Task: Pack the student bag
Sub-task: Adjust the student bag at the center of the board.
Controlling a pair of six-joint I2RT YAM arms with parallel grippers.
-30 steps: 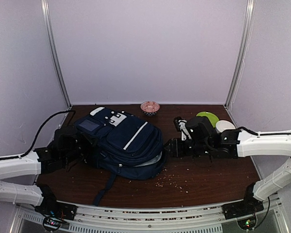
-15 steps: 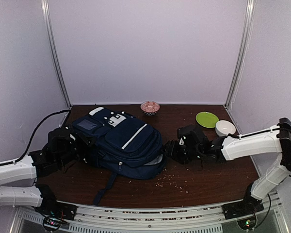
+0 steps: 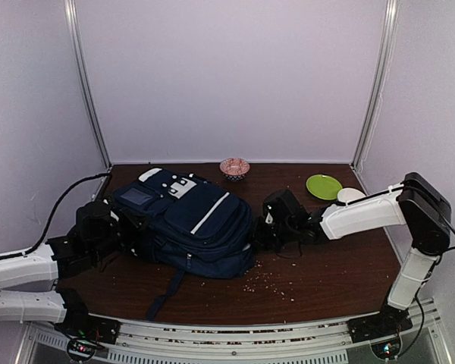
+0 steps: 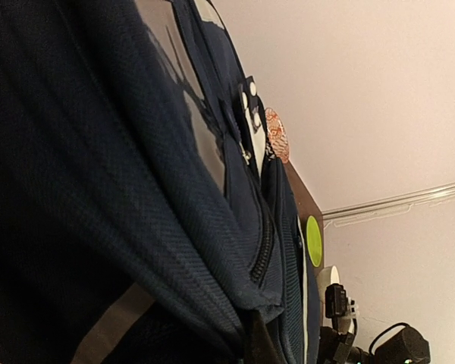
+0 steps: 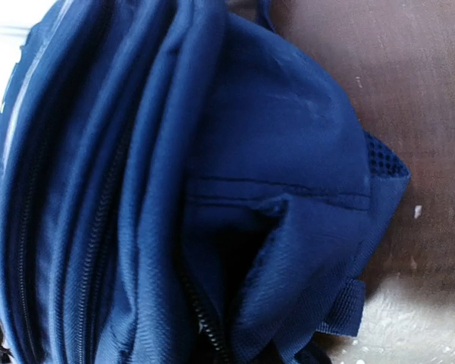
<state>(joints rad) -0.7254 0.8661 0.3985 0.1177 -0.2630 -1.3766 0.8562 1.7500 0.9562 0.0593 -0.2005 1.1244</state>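
The student bag (image 3: 191, 218), navy with white stripes, lies flat on the left half of the brown table (image 3: 334, 265). My left gripper (image 3: 127, 226) is pressed against the bag's left side. In the left wrist view navy fabric (image 4: 136, 189) fills much of the frame and a fold of it runs down into the shut jaws (image 4: 252, 343). My right gripper (image 3: 258, 233) sits at the bag's right edge. The right wrist view shows bunched blue fabric and a zip (image 5: 205, 326) gathered at the jaws, which are shut on the cloth.
A pink bowl (image 3: 234, 167) stands at the back edge. A green plate (image 3: 324, 186) and a white bowl (image 3: 350, 194) sit at the back right. Crumbs (image 3: 273, 282) are scattered in front of the bag. A dark strap (image 3: 167, 292) trails toward the near edge.
My right arm has reached left to the bag's right edge and its jaws have closed on the fabric. The left arm and the bag's left side shifted slightly left.
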